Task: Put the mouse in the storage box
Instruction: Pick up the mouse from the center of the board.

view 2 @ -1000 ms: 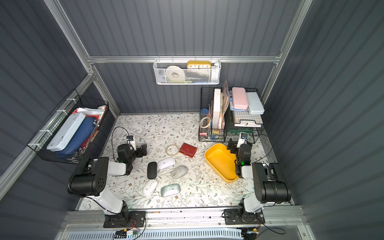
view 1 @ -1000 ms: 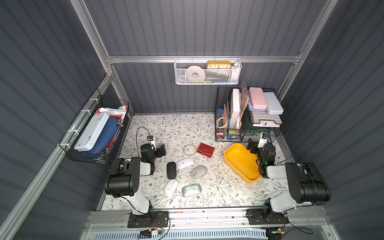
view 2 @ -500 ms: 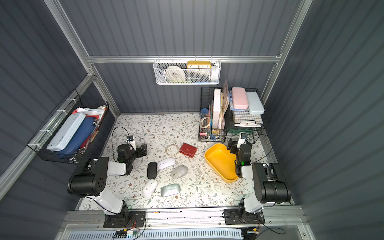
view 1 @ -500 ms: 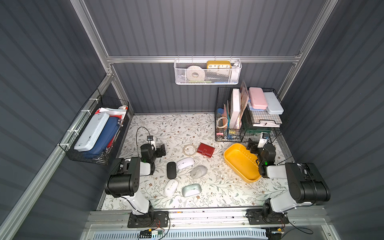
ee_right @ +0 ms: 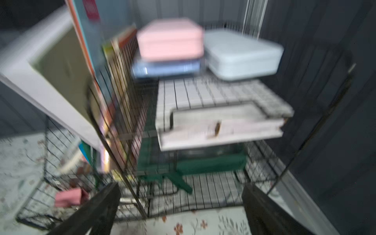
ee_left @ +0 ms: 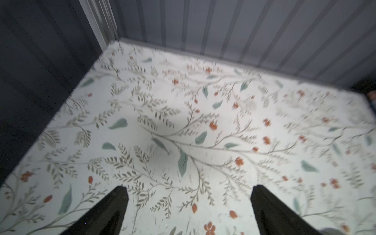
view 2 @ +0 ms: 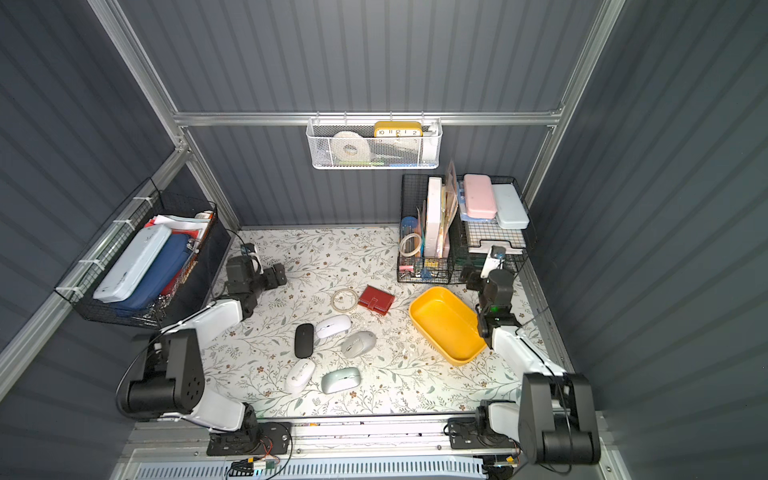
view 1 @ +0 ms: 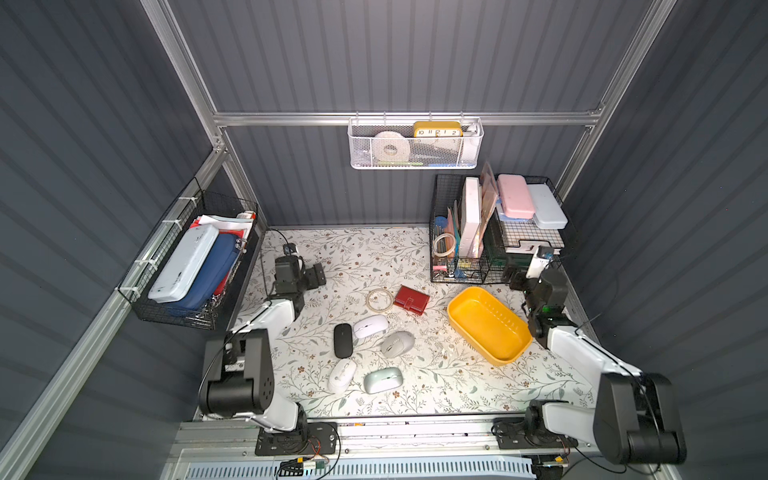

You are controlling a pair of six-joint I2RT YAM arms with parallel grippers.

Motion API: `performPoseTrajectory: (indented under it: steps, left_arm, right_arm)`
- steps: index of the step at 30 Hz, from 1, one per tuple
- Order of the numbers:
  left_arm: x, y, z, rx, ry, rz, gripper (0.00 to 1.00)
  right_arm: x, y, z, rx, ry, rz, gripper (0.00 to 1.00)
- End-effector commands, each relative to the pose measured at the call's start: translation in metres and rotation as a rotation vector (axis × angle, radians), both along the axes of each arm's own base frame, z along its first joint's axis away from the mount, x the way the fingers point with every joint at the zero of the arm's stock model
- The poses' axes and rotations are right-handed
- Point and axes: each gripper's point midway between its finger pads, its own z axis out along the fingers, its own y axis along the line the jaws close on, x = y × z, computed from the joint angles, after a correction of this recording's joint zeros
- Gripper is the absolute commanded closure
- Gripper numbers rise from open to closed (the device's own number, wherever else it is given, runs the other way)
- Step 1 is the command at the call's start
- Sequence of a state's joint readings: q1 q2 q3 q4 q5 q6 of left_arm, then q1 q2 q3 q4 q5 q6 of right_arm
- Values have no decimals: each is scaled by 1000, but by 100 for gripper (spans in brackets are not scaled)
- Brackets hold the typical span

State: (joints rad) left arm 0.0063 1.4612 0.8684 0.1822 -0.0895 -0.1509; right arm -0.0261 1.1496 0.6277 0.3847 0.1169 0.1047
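Storage box: the yellow storage box lies slanted on the right part of the floral counter, just in front of the black wire rack.
Mice: five, all on the counter to the left of the box and apart from it, seen in both top views.
Back group: black mouse, white mouse just beside it, grey mouse near.
Front pair: second white mouse and pale green mouse, side by side.
Left claw: the left claw is wide apart over bare counter near the far left corner, well away from the mice.
Right claw: the right claw is wide apart and points at the wire rack; this wrist view is blurred.
Other: a red wallet and a cord ring lie behind the mice.
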Motion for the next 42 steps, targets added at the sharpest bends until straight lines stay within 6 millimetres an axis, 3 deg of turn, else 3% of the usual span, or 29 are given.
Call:
performPoseTrajectory:
  steps: [1, 2, 5, 7, 10, 11, 13, 18, 23, 27, 35, 42]
  left_arm:
    - [-39, 0, 0, -131, 113, 83, 0]
    - [-48, 10, 1, -190, 129, 193, 1]
    - [-79, 30, -2, -290, 251, 425, 1]
    - [-85, 6, -2, -374, 330, 332, 1]
    - [-96, -46, -1, -503, 439, 63, 1]
    - [-105, -68, -4, -552, 474, -33, 2]
    - [-129, -90, -13, -580, 530, -102, 2]
    - [-193, -105, -44, -548, 650, -65, 2]
    - [-226, -101, -77, -556, 718, -19, 2]
    - [-230, -97, -92, -521, 760, 15, 1]
    - [-217, -104, -105, -379, 783, -38, 1]
    - [-214, -104, -121, -153, 853, -29, 2]
  right_arm:
    - [-32, 0, 29, 136, 25, -29, 1]
    - [-44, -7, 41, 228, -22, -87, 1]
    - [-76, -31, 32, 422, -71, -263, 1]
    - [-84, -14, 22, 497, -30, -179, 1]
    - [-95, 26, 7, 524, 104, 30, 1]
    - [-102, 36, 0, 526, 162, 74, 1]
    - [-120, 51, -13, 513, 256, 134, 5]
    - [-153, 81, -36, 439, 413, 243, 7]
    - [-166, 101, -51, 476, 455, 314, 7]
    - [-163, 109, -61, 493, 481, 328, 7]
    - [-153, 123, -79, 527, 567, 331, 7]
    - [-146, 114, -71, 497, 518, 292, 7]
